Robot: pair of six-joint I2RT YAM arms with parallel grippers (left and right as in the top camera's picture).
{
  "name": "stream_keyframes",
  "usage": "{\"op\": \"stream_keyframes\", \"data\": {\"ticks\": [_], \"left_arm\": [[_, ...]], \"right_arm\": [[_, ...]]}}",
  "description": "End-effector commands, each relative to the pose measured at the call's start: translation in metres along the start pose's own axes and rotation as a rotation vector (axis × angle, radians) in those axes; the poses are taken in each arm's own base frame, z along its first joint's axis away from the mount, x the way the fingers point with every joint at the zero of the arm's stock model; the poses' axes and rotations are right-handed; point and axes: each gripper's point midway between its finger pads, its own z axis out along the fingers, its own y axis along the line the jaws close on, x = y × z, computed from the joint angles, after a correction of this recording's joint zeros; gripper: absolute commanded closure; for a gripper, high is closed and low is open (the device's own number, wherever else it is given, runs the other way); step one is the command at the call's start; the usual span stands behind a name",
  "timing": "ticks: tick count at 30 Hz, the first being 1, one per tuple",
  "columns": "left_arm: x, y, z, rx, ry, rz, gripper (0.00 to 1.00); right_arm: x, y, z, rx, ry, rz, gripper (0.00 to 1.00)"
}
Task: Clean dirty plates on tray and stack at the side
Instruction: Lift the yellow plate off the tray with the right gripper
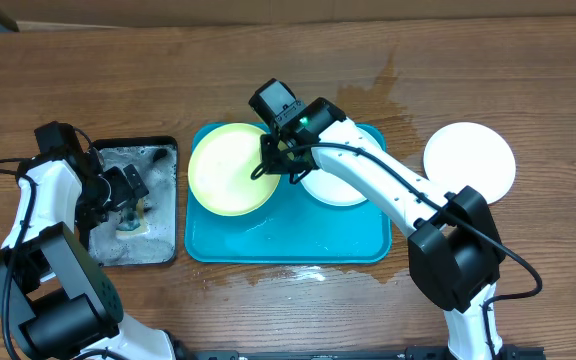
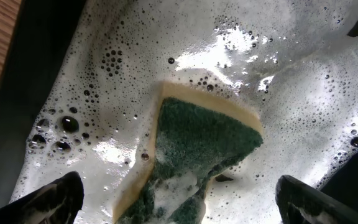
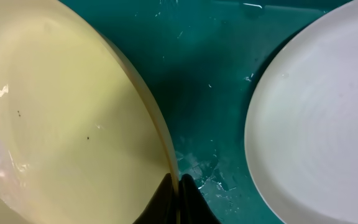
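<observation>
The pale yellow-green plate [image 1: 230,168] lies over the left half of the turquoise tray [image 1: 268,248]. My right gripper [image 1: 273,152] is shut on its right rim. In the right wrist view the fingers pinch that rim of the yellow-green plate [image 3: 61,112], my right gripper [image 3: 178,196] low in the frame, with a shadow on the wet tray [image 3: 210,68] beneath. A white plate [image 1: 340,188] [image 3: 316,118] sits in the tray's right half, partly under the arm. Another white plate [image 1: 469,162] lies on the table to the right. My left gripper [image 1: 128,203] [image 2: 179,199] hangs open over a green-and-yellow sponge [image 2: 197,146].
The sponge lies in foamy water in a small black tray [image 1: 158,245] left of the turquoise tray. A wet patch [image 1: 378,85] darkens the wooden table behind the turquoise tray. Water also pools along the tray's front edge [image 1: 278,270].
</observation>
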Motion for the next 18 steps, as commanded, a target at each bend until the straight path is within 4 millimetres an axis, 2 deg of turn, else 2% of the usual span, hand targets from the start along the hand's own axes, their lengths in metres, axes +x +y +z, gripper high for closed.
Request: {"op": "stream_keyframes", "data": {"ticks": [1, 4, 8, 14, 18], "left_arm": [[-0.005, -0.004, -0.009, 0.015, -0.029, 0.024, 0.0], [-0.005, -0.004, -0.009, 0.015, -0.029, 0.024, 0.0], [-0.005, -0.004, -0.009, 0.015, -0.029, 0.024, 0.0], [-0.005, -0.004, -0.009, 0.015, -0.029, 0.024, 0.0], [-0.005, -0.004, -0.009, 0.015, -0.029, 0.024, 0.0]], "right_arm": [[-0.012, 0.01, -0.008, -0.034, -0.03, -0.01, 0.96], [-0.02, 0.007, -0.008, 0.004, -0.082, -0.015, 0.96], [-0.028, 0.014, -0.009, 0.027, -0.152, -0.037, 0.96], [-0.034, 0.035, -0.013, 0.039, -0.252, -0.077, 0.96], [-0.035, 0.058, -0.016, 0.02, -0.319, -0.108, 0.96]]}}
